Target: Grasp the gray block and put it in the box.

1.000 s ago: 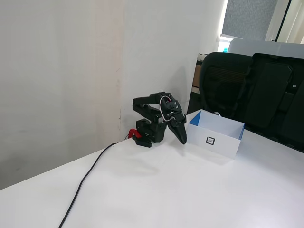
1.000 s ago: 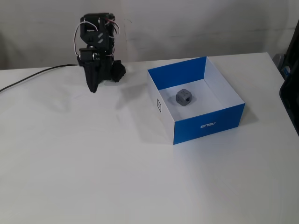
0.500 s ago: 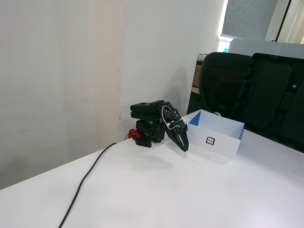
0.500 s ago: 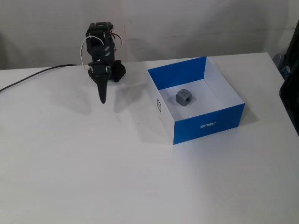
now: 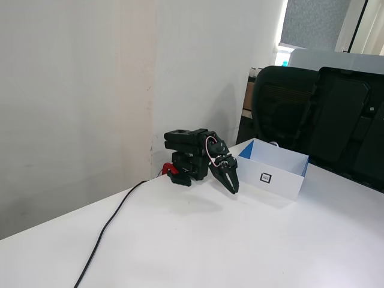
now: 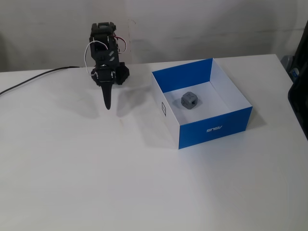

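both fixed views show one black arm folded low near the back edge of the white table (image 6: pixel 96 183), its gripper (image 6: pixel 108 105) pointing down toward the tabletop with the fingers pressed together, closed on nothing. one gray block (image 6: pixel 189 100) sits on the floor of the one box (image 6: pixel 215 127), near its middle, clear of the walls. the block is a cube with no long axis; one recessed face turns up and toward the front. the box lies toward the table's back right corner in a fixed view, its long sides running left to right, its marker (image 6: pixel 163 109) facing the arm. one black cable (image 5: pixel 108 225) trails off toward the left edge.
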### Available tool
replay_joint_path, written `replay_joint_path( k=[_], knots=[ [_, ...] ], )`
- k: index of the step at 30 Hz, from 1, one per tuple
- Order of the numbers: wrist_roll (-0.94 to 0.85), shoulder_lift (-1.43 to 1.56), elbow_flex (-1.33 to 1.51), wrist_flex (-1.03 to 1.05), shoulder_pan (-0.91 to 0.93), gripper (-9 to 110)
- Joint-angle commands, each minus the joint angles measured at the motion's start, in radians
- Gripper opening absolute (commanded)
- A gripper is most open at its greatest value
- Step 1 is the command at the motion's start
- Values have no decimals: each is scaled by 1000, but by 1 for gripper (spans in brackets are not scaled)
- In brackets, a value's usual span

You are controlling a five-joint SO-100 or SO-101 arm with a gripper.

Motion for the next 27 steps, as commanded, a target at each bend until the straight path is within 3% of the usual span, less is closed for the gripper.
replay_joint_path(
  k=[1,27],
  knots=[
    [8,15,35,-21,-12,0],
    [9,15,35,-21,-8,0]
  ],
)
